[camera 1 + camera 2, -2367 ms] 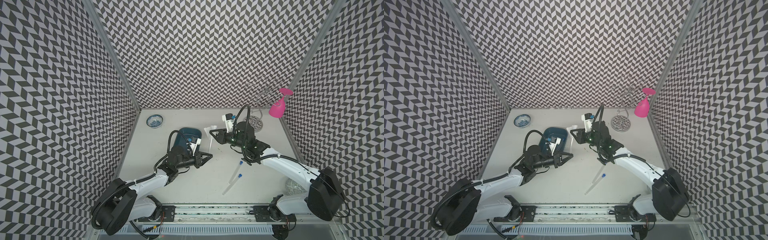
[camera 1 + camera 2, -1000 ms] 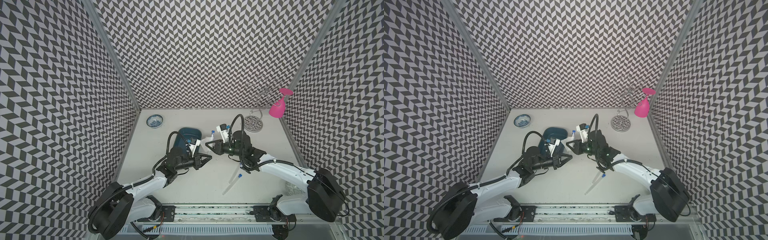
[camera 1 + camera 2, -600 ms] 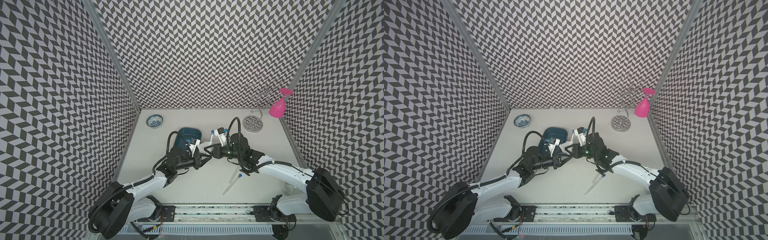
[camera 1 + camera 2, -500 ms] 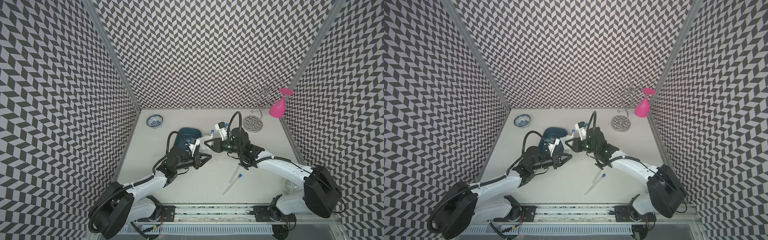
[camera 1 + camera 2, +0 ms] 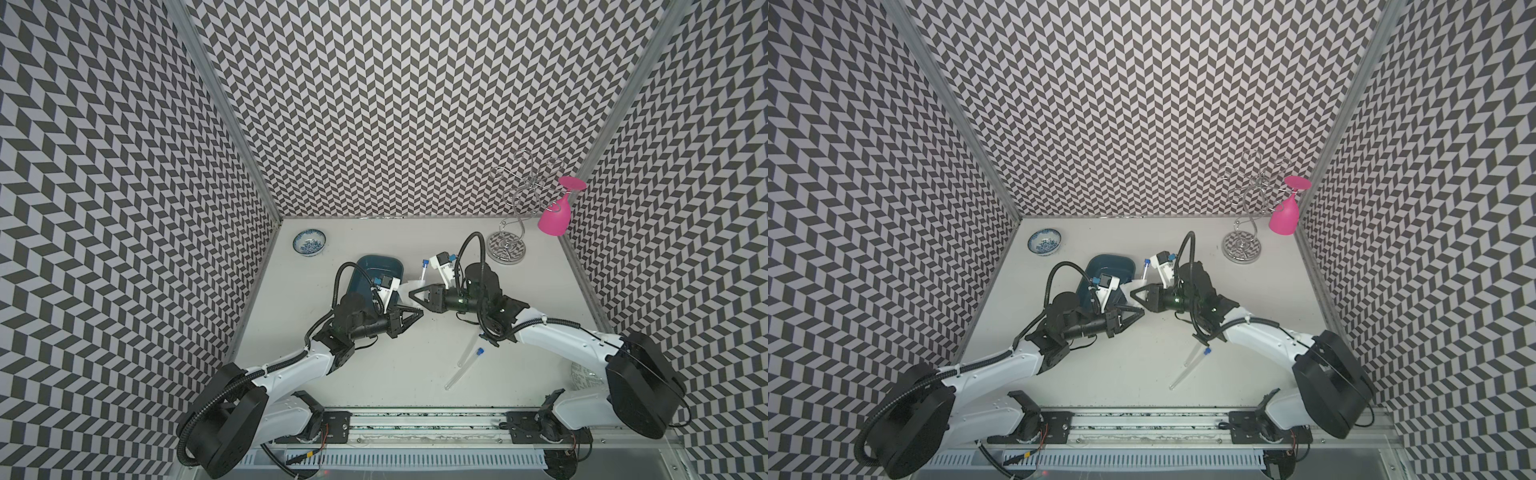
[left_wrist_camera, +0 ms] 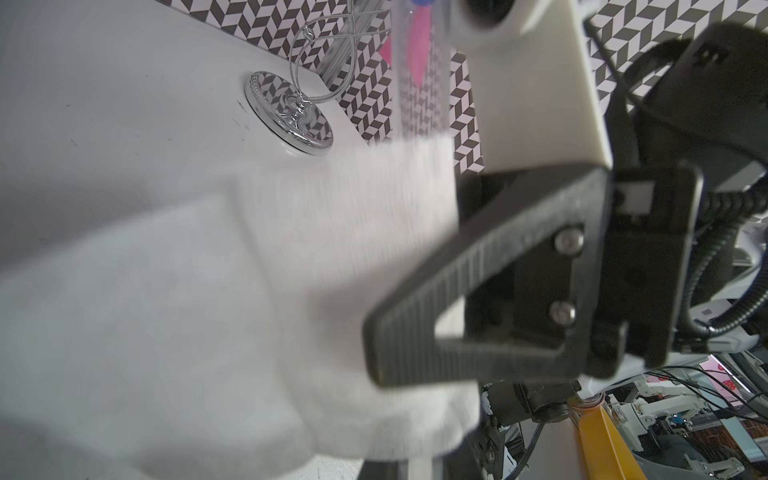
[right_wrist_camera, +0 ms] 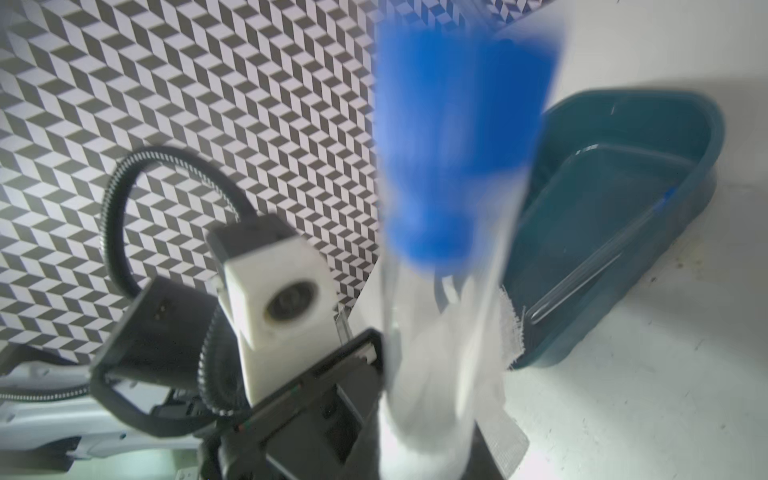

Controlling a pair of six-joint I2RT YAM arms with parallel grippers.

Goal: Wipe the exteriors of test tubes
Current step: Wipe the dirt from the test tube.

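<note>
left gripper: clamped on the held test tube [image 7: 440, 340], whose blue cap points to the far side.
right gripper: closed on the white wipe [image 6: 208, 311], which lies against the tube's lower part.
loose test tubes [image 5: 464, 365]: two on the table, near right.
tub test tube [image 7: 590, 274]: inside the teal tub [image 7: 685, 137].
hard to see: motion blur hides where wipe and tube meet.

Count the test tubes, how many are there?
4. One tube is held in the left pincer, two tubes lie on the table, one tube lies in the blue tub. Others may be hidden.
</note>
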